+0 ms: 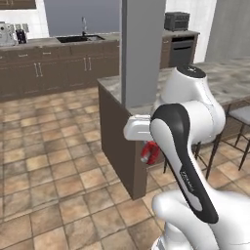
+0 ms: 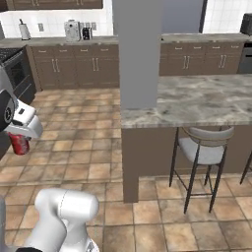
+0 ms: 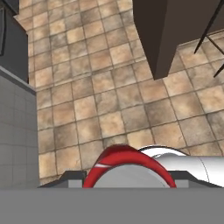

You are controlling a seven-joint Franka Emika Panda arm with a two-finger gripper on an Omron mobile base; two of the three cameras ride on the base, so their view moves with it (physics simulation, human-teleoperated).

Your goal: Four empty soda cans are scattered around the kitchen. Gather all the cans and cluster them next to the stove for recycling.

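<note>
I've got the hand point(image 2: 19, 140) clamped on the red can point(image 2: 18, 143), hanging in the air over the tile floor point(image 1: 49, 161), off any desk. Plenty of open floor on the side toward the far cabinets point(image 1: 44, 71). Tighter on the other side: the island desk point(image 2: 206, 101) with its grey pillar point(image 2: 137, 54) is near, a stool point(image 2: 202, 147) tucked under it. The stove point(image 2: 12, 64) is cut off at the right base view's left edge. From the left base view, most of the can shows below the hand.
</note>
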